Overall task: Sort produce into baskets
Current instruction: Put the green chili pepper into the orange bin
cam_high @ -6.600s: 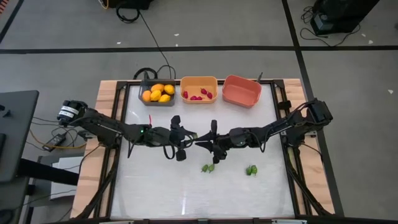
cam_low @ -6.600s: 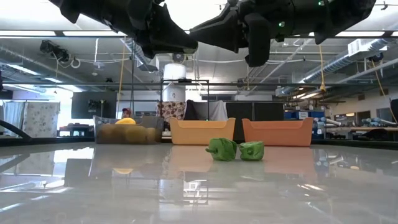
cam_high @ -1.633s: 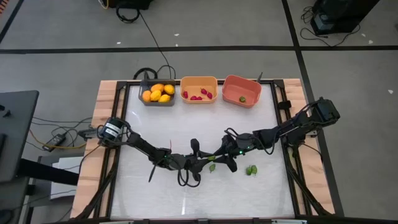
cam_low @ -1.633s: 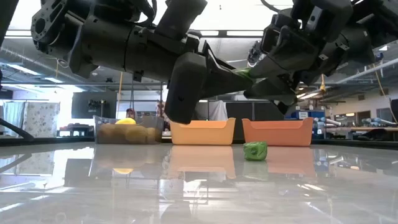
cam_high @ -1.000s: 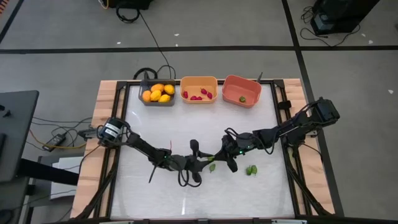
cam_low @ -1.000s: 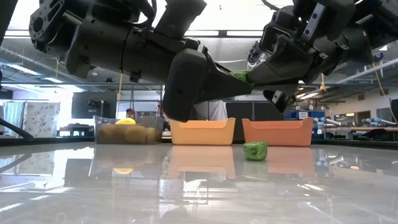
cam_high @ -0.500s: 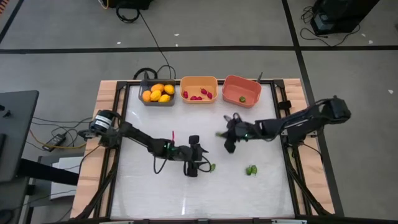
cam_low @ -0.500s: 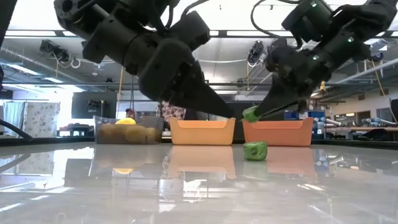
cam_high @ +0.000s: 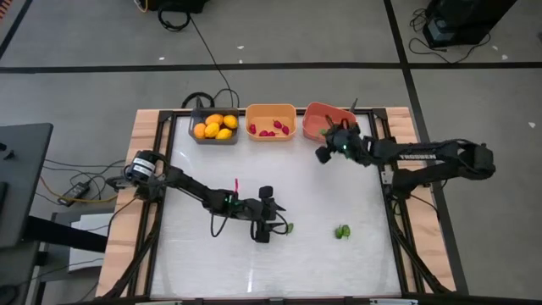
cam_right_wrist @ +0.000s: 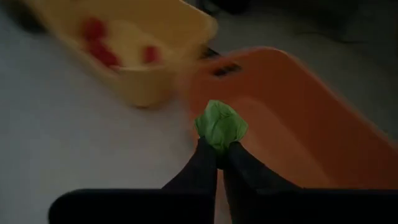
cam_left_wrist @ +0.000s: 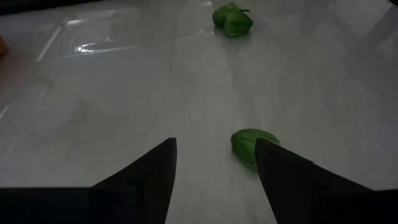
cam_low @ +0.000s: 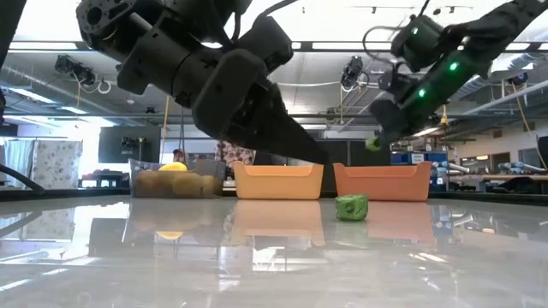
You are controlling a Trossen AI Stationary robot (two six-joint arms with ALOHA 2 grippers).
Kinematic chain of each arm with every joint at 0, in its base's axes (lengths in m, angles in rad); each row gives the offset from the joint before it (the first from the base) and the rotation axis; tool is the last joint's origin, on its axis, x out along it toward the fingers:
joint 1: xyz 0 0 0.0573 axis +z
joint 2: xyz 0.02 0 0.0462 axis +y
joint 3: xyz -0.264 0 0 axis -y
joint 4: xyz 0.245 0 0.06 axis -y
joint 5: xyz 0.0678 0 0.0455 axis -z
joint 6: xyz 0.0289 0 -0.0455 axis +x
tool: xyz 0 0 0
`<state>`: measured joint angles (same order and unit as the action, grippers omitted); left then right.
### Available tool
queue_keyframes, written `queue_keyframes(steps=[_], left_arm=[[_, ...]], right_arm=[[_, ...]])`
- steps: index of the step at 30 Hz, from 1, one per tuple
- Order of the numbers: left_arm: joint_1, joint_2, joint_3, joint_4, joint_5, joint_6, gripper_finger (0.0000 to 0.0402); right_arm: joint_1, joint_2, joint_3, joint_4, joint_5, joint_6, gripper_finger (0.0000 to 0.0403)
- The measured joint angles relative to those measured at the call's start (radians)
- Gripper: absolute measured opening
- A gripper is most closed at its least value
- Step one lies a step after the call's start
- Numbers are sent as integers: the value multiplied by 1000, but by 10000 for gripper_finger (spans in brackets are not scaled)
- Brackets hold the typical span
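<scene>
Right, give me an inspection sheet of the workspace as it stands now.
Surface: white table, glossy, wooden edges.
Job's things: dark grey basket holds yellow-orange fruits; orange basket holds red pieces; salmon-red basket partly hidden by the right arm. Three green pieces lie on the table; another green piece is carried.
Clutter: nothing seen.
Grippers: left gripper open, low beside a green piece. Right gripper shut on the carried green piece at the salmon-red basket's edge.
Cables: black cable runs over the floor to the table's far edge; wires left of the table.
Surroundings: grey floor, equipment; workshop behind.
</scene>
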<state>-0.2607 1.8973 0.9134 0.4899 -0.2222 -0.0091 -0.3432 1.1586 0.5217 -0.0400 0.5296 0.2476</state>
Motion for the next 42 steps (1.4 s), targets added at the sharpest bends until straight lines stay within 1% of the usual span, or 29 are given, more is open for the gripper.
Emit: queue_keyframes(steps=[3,7,9,12,15,17,20,22,25,30,32,34,36,39,42], left_arm=[[0,0,0,-11,23,-12,224],[2,0,0,-10,64,-46,224],[5,0,0,-9,82,-49,224],[5,0,0,-10,82,-49,224],[6,0,0,-10,82,-49,224],[5,0,0,-10,82,-49,224],[6,1,0,-10,82,-47,224],[6,1,0,-10,77,-36,224],[7,1,0,-10,51,-25,224],[8,1,0,-9,63,-29,224],[8,1,0,-7,60,-26,224],[10,1,0,-6,34,-27,224],[14,1,0,-6,5,-28,224],[18,1,0,-6,-7,-29,224],[17,1,0,-6,-8,-29,224]], right_arm=[[-82,20,0,-5,3,-56,42],[-147,34,0,-5,2,-118,90],[-167,34,0,0,1,-126,120],[-186,26,0,-4,8,-128,160],[-193,23,0,-35,-25,-117,183],[-192,23,0,-69,-96,-99,187],[-179,23,0,-110,-271,-104,183],[-161,23,0,-124,-357,-129,175],[-130,23,0,-155,-379,-144,158],[-100,23,0,-262,-425,-110,132],[-95,23,0,-313,-385,-91,124],[-99,23,0,-362,-289,-86,117],[-113,23,0,-396,-170,-86,111],[-152,23,0,-398,2,-73,103],[-195,24,0,-340,115,-73,96]])
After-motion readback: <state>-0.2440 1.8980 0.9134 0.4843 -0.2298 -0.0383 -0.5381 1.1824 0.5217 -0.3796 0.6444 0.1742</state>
